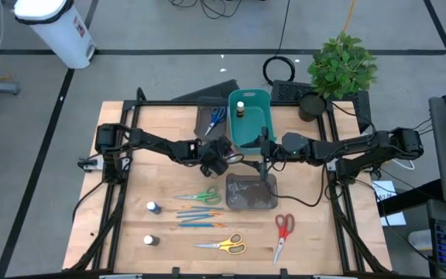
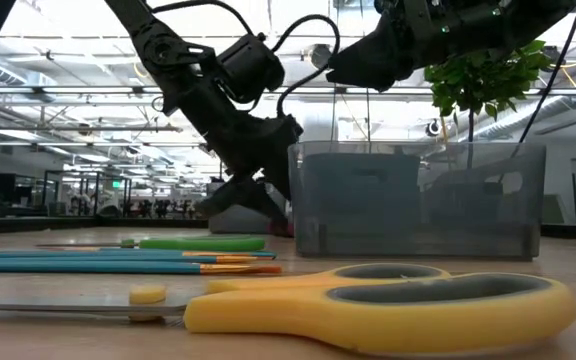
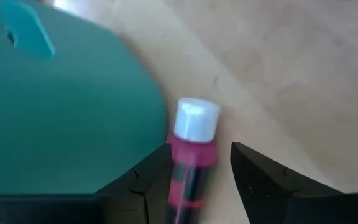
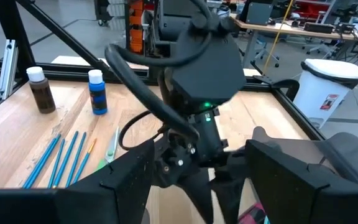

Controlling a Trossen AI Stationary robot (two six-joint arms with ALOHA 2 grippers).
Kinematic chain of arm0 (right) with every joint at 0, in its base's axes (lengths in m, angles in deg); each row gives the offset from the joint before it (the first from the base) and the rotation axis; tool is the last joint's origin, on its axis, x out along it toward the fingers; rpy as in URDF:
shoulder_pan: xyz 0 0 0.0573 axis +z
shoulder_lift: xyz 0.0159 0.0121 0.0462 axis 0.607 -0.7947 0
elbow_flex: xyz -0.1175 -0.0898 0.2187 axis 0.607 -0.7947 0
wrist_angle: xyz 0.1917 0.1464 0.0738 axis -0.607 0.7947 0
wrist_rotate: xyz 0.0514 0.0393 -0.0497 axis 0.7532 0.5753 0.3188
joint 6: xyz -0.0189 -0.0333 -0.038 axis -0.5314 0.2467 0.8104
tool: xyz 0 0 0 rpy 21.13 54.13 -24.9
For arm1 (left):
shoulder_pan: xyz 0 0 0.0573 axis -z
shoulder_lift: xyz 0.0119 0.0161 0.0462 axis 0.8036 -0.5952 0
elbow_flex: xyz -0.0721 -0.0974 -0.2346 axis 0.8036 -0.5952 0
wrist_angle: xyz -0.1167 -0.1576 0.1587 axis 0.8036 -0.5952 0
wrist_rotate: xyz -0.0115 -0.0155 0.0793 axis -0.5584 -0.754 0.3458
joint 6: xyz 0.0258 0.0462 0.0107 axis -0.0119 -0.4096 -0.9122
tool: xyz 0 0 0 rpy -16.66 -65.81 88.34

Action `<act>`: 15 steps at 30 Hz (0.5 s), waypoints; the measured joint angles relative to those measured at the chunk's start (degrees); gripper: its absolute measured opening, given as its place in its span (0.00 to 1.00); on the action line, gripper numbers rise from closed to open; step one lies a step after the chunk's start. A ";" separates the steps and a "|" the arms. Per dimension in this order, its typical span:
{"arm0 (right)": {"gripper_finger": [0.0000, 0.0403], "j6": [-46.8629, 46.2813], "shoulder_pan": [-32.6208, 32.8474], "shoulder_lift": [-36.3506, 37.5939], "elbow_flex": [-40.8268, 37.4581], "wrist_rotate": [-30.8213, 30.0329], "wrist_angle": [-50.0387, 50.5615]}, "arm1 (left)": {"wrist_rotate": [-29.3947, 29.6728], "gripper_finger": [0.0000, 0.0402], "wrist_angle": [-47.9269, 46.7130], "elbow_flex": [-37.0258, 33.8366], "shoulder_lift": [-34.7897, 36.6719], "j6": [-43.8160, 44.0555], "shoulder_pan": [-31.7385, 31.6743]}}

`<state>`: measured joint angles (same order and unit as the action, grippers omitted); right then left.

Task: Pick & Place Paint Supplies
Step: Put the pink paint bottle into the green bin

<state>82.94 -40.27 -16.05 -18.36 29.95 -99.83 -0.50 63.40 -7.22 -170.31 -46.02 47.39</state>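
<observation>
A pink paint bottle (image 3: 191, 158) with a white cap stands close against the teal bin (image 3: 61, 106) (image 1: 251, 124); its foot is hidden. My left gripper (image 3: 201, 180) (image 1: 221, 159) slants down over it, closed on it, one finger on each side of the bottle's body. My right gripper (image 4: 201, 143) (image 1: 263, 153) hangs open and empty above the table, just right of the left gripper. A brown bottle (image 4: 40, 89) and a blue bottle (image 4: 96, 91) stand upright at the table's left. Another bottle (image 1: 240, 108) is in the bin. My left gripper stands astride the pink bottle's body, slanting down from the table's left.
Green scissors (image 1: 200, 197), thin blue brushes (image 1: 200, 217), yellow scissors (image 1: 223, 246) and red scissors (image 1: 283, 232) lie toward the near edge. A grey tray (image 1: 250, 192) sits mid-table; a dark tray (image 1: 211, 118) with blue scissors is left of the bin. A potted plant (image 1: 341, 66) stands far right.
</observation>
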 joint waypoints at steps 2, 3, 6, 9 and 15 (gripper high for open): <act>0.60 0.03 0.00 0.00 0.00 0.01 0.00 | 2.13 0.43 1.86 -0.02 -0.02 0.47 0.11; 0.60 0.11 0.00 0.00 0.00 0.01 0.01 | 2.42 0.43 2.24 0.00 0.02 0.80 0.09; 0.60 0.28 0.00 0.00 0.00 0.01 0.19 | 1.85 0.43 2.43 0.00 0.02 0.89 -0.78; 0.60 0.31 0.00 0.00 0.00 0.04 0.21 | -0.22 0.43 2.41 0.00 0.02 1.29 -2.01; 0.60 0.42 0.00 0.00 0.00 0.04 0.20 | -6.29 0.43 1.42 0.00 0.02 3.03 -4.69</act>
<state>83.35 -40.27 -16.05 -18.36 29.98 -99.63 -6.79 64.82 -7.22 -170.29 -42.99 42.69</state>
